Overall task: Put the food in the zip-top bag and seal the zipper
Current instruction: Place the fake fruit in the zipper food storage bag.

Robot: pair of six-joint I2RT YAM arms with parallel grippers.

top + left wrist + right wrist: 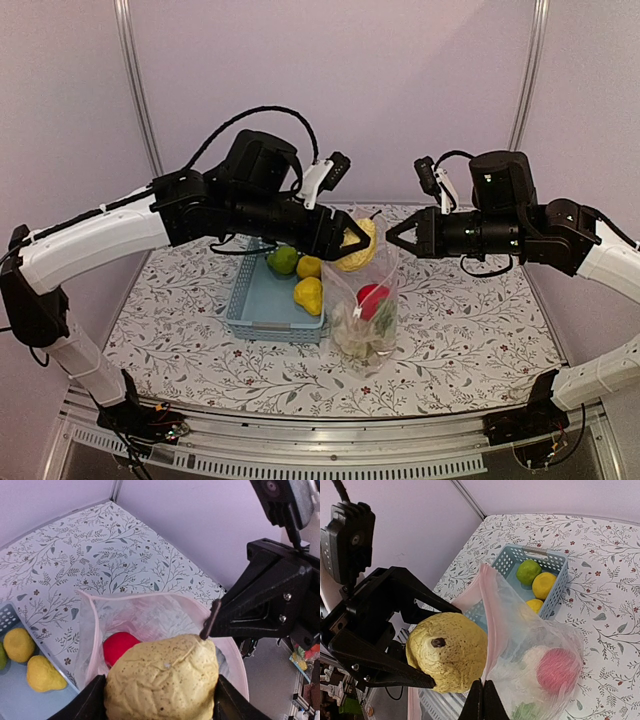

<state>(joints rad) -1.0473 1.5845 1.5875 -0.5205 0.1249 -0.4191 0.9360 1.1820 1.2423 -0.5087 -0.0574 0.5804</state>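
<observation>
My left gripper (352, 243) is shut on a big, wrinkled yellow toy fruit (165, 680), a piece of the food, and holds it right above the open mouth of the zip-top bag (365, 315). The fruit's stalk end (438, 642) faces the right wrist camera. The bag hangs upright over the table, with my right gripper (482, 700) shut on its rim. The zipper (487, 605) is a pinkish strip around the mouth and stands apart. Inside the bag lie a red tomato (119, 646), a white piece (532, 657) and a green piece (525, 712).
A light-blue basket (262, 310) stands just left of the bag. It holds a yellow lemon, a yellow pear and a green fruit (283, 260). The two grippers are close together, the right one's tip (210, 625) almost touching the yellow fruit.
</observation>
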